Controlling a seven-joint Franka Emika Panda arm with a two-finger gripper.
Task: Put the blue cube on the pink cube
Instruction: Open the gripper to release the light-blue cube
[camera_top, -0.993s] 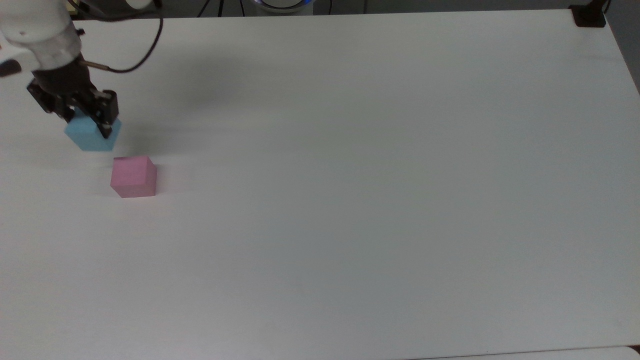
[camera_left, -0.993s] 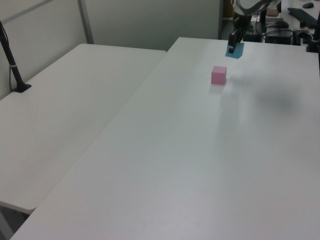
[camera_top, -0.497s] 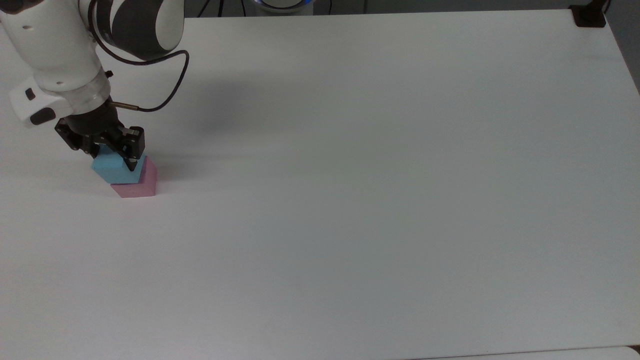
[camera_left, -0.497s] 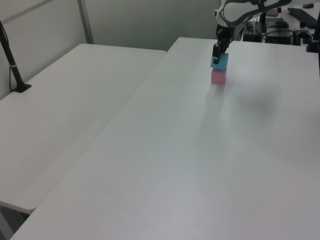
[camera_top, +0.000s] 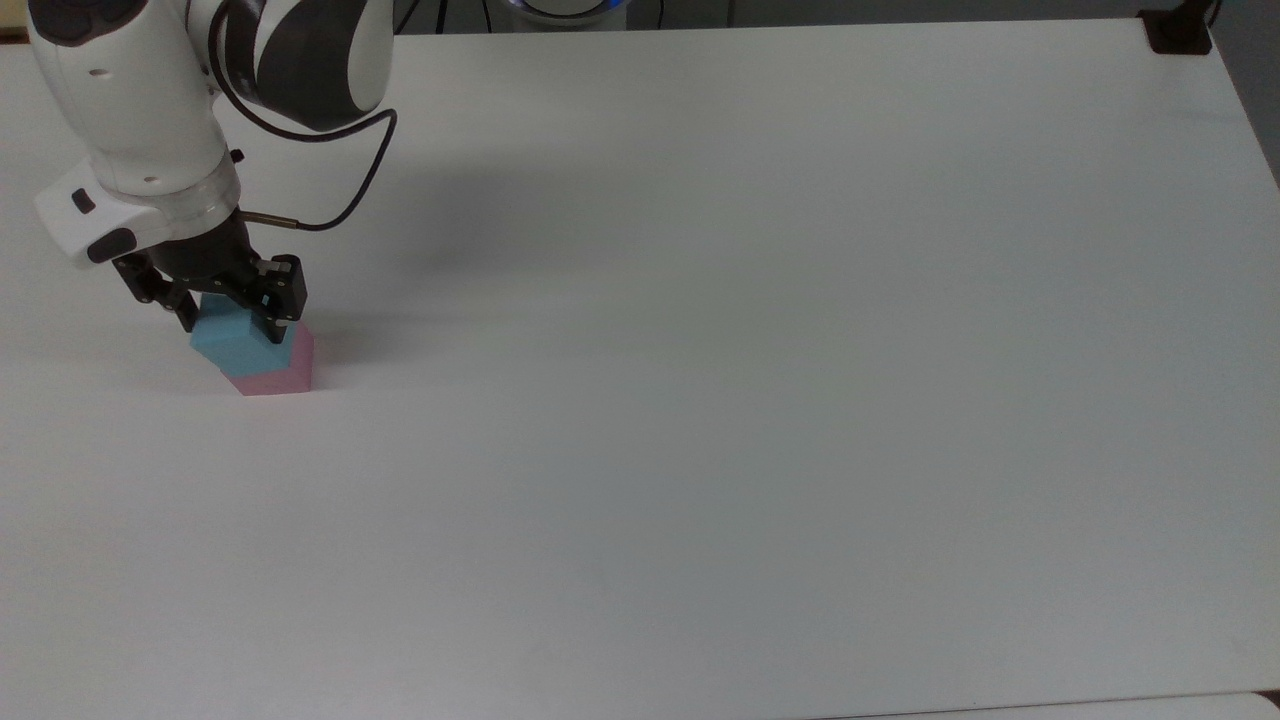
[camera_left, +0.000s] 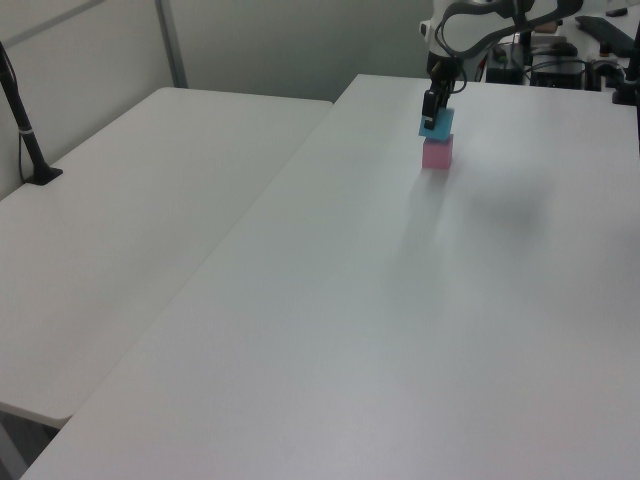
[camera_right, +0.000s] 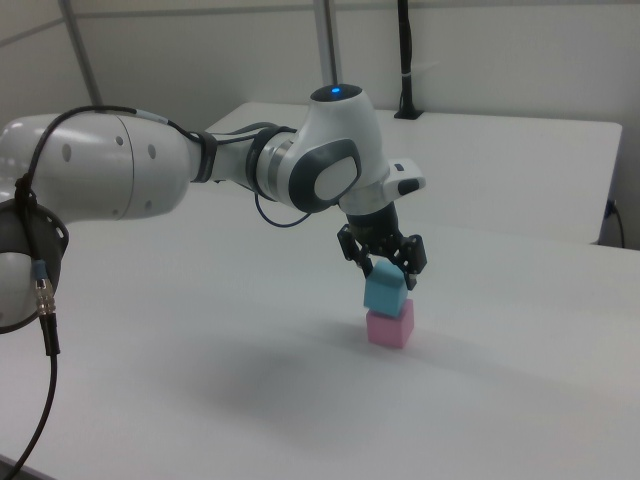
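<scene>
The blue cube (camera_top: 238, 342) rests on top of the pink cube (camera_top: 284, 376), turned a little against it and overhanging toward the top view's left. In the right view the blue cube (camera_right: 385, 290) sits on the pink cube (camera_right: 390, 327), and the left view shows the same stack, with the blue cube (camera_left: 436, 123) above the pink cube (camera_left: 436, 152). My gripper (camera_top: 232, 318) points down over the stack. It is open, one finger on each side of the blue cube's upper part. The gripper (camera_right: 386, 272) hangs from the white arm, and the gripper (camera_left: 433, 103) appears at the far end of the table.
The stack stands near the white table's (camera_top: 700, 400) left edge in the top view. A black clamp (camera_top: 1178, 32) sits at its far right corner. A second table (camera_left: 130, 210) with a black post (camera_left: 25, 130) adjoins. The arm's cable (camera_top: 340, 195) loops beside the wrist.
The gripper carried the blue cube from beside the pink cube to above it and lowered it onto the pink cube. In the last half second the fingers spread apart.
</scene>
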